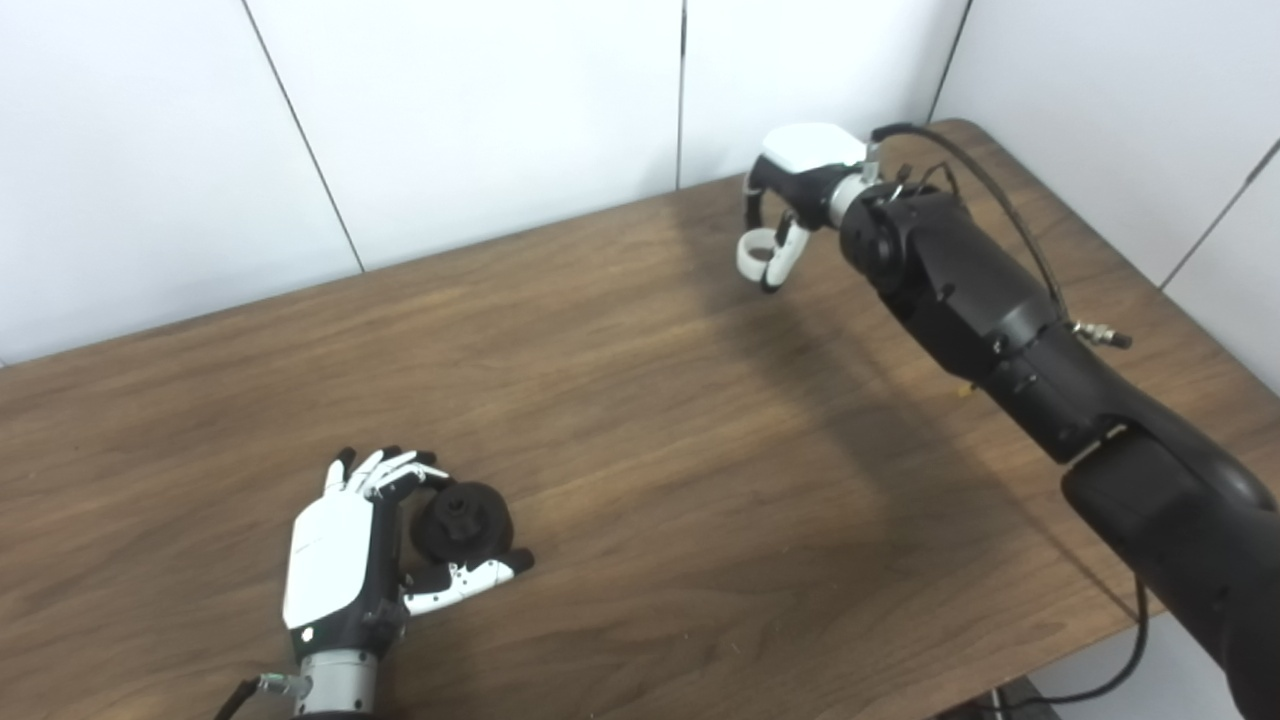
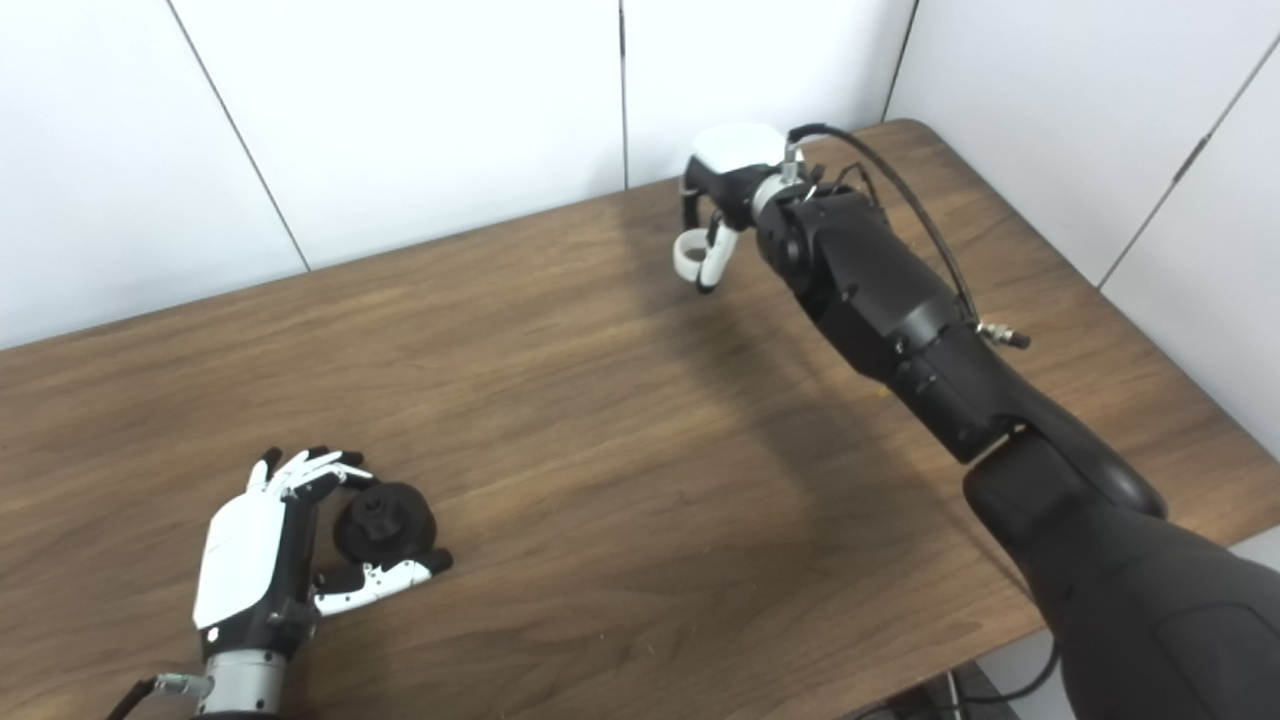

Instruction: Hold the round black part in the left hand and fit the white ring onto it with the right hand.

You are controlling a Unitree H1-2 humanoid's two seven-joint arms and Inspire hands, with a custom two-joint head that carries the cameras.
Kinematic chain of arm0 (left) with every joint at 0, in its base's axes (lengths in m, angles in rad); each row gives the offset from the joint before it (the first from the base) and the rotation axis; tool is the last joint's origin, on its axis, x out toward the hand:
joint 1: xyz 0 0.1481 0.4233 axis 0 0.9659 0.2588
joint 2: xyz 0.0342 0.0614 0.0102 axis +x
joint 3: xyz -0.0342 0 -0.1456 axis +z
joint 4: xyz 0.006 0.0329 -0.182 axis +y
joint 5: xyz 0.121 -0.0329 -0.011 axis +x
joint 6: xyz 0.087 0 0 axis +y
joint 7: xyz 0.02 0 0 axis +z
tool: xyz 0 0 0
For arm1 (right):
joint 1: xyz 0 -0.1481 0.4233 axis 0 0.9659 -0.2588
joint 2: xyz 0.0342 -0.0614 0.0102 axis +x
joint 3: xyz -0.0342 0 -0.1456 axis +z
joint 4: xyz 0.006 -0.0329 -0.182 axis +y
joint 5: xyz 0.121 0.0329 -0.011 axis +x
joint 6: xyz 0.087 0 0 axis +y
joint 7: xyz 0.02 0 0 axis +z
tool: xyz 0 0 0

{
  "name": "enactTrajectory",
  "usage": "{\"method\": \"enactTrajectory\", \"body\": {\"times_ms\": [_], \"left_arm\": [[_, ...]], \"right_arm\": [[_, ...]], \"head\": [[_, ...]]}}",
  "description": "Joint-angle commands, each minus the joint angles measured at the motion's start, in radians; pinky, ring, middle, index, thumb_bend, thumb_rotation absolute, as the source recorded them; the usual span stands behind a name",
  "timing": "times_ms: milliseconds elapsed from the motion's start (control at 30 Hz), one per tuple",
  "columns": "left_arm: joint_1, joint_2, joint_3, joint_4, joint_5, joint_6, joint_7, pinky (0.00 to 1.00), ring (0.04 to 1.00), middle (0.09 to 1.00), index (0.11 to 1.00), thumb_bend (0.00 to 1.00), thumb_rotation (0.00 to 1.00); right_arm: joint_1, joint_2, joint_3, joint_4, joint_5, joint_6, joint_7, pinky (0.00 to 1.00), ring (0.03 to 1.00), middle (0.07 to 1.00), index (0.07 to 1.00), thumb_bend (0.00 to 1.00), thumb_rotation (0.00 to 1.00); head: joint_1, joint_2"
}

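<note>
The round black part (image 1: 462, 520) rests on the wooden table (image 1: 640, 420) at the near left. My left hand (image 1: 345, 555) lies beside it, fingers curled against its far side and thumb (image 1: 465, 580) lying along its near side, so the part is clasped between them. Far back on the right, my right hand (image 1: 790, 190) hangs a little above the table. It is shut on the white ring (image 1: 755, 252), pinched between thumb and fingertips. The ring (image 2: 690, 252) is well apart from the black part (image 2: 385, 520).
White wall panels (image 1: 480, 120) stand directly behind the table's far edge. The right arm (image 1: 1000, 310) stretches over the right side of the table with a cable (image 1: 985, 190) looping above it. The table's right corner (image 1: 960, 130) is rounded.
</note>
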Motion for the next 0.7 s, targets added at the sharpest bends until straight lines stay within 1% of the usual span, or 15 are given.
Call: {"method": "enactTrajectory", "body": {"times_ms": [0,67,100,167,200,233,333,367,400,467,667], "left_arm": [[0.007,-0.003,-0.019,0.006,0.023,0.013,-0.017,1.00,0.882,0.775,0.482,0.53,0.05],[0.008,-0.009,-0.024,0.004,0.026,0.022,-0.019,1.00,0.884,0.776,0.482,0.53,0.05],[0.009,-0.011,-0.025,0.004,0.025,0.023,-0.017,1.00,0.884,0.777,0.482,0.53,0.05],[0.011,-0.018,-0.031,0.006,0.028,0.025,-0.011,1.00,0.884,0.776,0.482,0.53,0.05],[0.012,-0.021,-0.033,0.007,0.030,0.025,-0.008,1.00,0.883,0.775,0.482,0.53,0.05],[0.013,-0.026,-0.038,0.010,0.036,0.026,-0.002,1.00,0.883,0.774,0.482,0.53,0.05],[0.014,-0.042,-0.051,0.019,0.053,0.031,0.009,1.00,0.882,0.773,0.483,0.52,0.05],[0.014,-0.048,-0.055,0.023,0.060,0.035,0.012,1.00,0.882,0.772,0.483,0.52,0.05],[0.014,-0.052,-0.060,0.026,0.067,0.037,0.017,1.00,0.882,0.772,0.483,0.52,0.05],[0.012,-0.060,-0.071,0.033,0.084,0.044,0.024,1.00,0.879,0.770,0.483,0.52,0.05],[0.012,-0.091,-0.096,0.052,0.106,0.066,0.045,1.00,0.885,0.769,0.483,0.52,0.05]], "right_arm": [[-0.037,-0.020,-0.003,-0.053,-0.006,-0.033,-0.020,1.00,0.972,0.811,0.484,0.52,0.13],[-0.036,-0.013,0.003,-0.085,-0.006,-0.048,-0.016,1.00,0.971,0.813,0.485,0.52,0.13],[-0.035,-0.009,0.006,-0.099,-0.006,-0.056,-0.018,1.00,0.969,0.811,0.485,0.52,0.13],[-0.032,-0.001,0.014,-0.142,0.001,-0.081,-0.013,1.00,0.967,0.806,0.485,0.52,0.13],[-0.031,0.001,0.016,-0.157,0.004,-0.090,-0.010,1.00,0.968,0.801,0.485,0.52,0.13],[-0.029,0.006,0.021,-0.184,0.005,-0.099,0.001,1.00,0.969,0.800,0.485,0.52,0.13],[-0.030,0.016,0.042,-0.254,0.011,-0.127,0.040,1.00,0.963,0.798,0.485,0.52,0.13],[-0.029,0.019,0.044,-0.270,0.014,-0.138,0.048,1.00,0.955,0.799,0.485,0.52,0.13],[-0.028,0.026,0.046,-0.286,0.018,-0.150,0.054,1.00,0.949,0.800,0.485,0.52,0.13],[-0.026,0.039,0.050,-0.322,0.026,-0.161,0.079,1.00,0.948,0.805,0.485,0.52,0.14],[-0.011,0.099,0.088,-0.430,0.027,-0.191,0.143,1.00,0.949,0.802,0.485,0.52,0.14]], "head": [[0.008,0.000],[0.033,0.000],[0.033,0.000],[0.066,0.002],[0.072,0.002],[0.099,0.002],[0.144,0.002],[0.163,0.001],[0.163,0.001],[0.201,0.002],[0.283,0.001]]}}
